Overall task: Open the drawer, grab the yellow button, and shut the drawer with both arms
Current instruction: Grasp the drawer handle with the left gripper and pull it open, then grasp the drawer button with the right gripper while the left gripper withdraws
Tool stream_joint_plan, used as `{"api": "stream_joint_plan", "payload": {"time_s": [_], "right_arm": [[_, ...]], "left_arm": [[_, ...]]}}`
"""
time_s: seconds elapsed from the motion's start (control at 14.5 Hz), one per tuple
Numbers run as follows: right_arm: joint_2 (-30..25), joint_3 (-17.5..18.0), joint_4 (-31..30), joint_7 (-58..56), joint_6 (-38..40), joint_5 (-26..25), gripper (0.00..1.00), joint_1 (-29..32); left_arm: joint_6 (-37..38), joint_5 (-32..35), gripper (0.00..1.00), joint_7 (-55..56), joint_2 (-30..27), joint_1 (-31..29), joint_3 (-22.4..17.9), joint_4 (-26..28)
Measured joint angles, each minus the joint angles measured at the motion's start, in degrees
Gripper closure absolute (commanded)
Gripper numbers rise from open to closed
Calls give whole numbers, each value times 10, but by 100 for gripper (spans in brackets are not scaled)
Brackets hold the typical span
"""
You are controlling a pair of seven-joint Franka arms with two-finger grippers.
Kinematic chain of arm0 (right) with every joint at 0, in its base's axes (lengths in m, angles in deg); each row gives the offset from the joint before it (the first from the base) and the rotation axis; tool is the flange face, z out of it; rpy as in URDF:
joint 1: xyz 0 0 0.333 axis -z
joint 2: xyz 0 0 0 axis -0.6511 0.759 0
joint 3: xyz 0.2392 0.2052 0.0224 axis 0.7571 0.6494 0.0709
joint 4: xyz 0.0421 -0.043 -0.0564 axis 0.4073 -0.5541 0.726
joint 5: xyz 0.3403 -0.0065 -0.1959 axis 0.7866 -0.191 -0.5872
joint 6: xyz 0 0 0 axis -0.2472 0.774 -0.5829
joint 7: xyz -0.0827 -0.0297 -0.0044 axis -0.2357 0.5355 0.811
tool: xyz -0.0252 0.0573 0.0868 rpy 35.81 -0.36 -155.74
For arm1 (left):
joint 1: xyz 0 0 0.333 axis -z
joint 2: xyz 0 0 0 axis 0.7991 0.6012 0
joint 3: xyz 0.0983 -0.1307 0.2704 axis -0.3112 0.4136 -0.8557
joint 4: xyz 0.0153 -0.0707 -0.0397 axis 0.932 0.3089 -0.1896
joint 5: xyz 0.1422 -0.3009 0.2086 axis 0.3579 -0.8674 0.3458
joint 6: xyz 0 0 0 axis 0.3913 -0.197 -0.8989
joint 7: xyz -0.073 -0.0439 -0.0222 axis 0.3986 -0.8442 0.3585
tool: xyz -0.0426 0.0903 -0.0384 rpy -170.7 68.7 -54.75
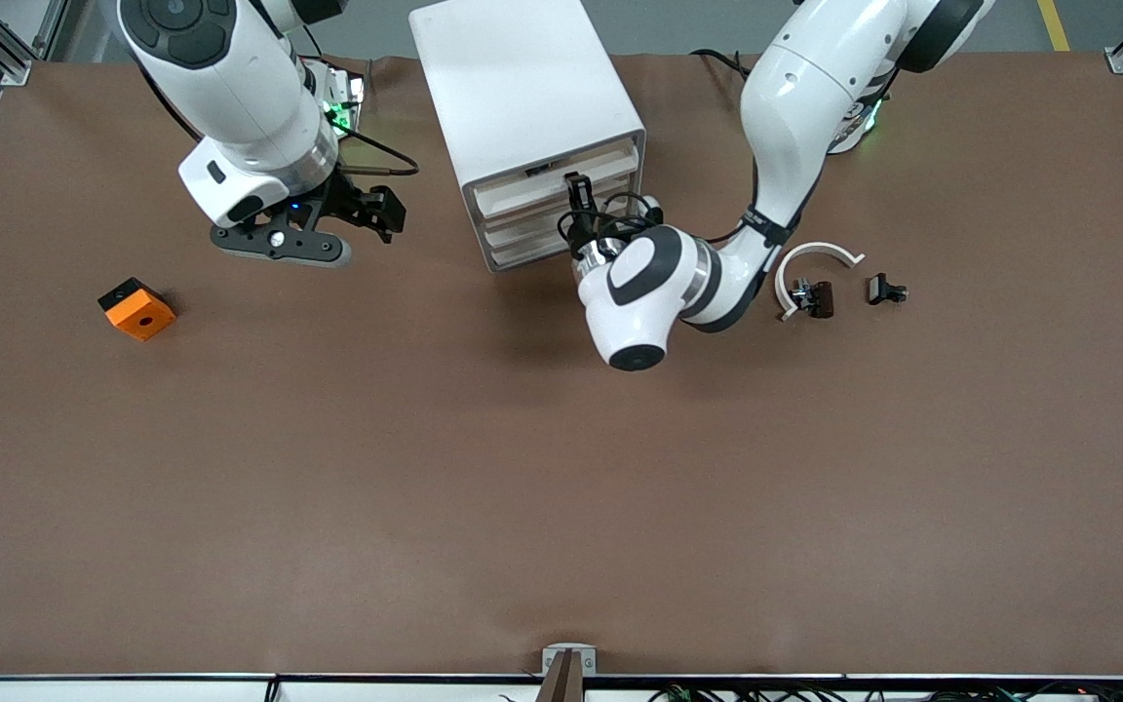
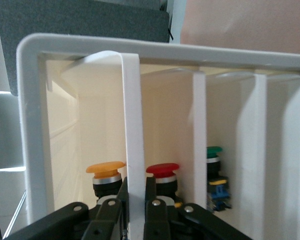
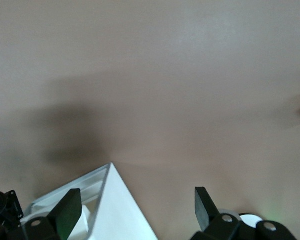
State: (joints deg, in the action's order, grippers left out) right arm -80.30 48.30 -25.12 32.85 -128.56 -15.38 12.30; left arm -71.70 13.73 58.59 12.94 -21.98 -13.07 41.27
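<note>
The white cabinet stands at the robots' edge of the table. My left gripper is at its front, shut on the cream front of the top drawer. In the left wrist view the fingers clamp that front strip, which stands slightly proud of the lower fronts. The button, with its orange-yellow cap, sits just inside the top drawer; it is hidden in the front view. My right gripper is open and empty, over the table beside the cabinet toward the right arm's end; it shows in the right wrist view.
A red-capped button and a green-capped one sit in lower drawers. An orange cube with a hole lies toward the right arm's end. A white curved piece and two black clips lie toward the left arm's end.
</note>
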Motion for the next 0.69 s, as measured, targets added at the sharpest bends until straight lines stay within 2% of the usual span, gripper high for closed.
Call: {"api": "stream_joint_plan", "payload": {"time_s": [0.35, 0.69], "right_arm": [[12, 0, 0, 82, -15, 3, 0, -40], [32, 1, 0, 256, -58, 4, 0, -105]], "left_arm": [[-14, 0, 100, -11, 0, -53, -20, -25], [-27, 0, 100, -51, 1, -60, -39, -37]]}}
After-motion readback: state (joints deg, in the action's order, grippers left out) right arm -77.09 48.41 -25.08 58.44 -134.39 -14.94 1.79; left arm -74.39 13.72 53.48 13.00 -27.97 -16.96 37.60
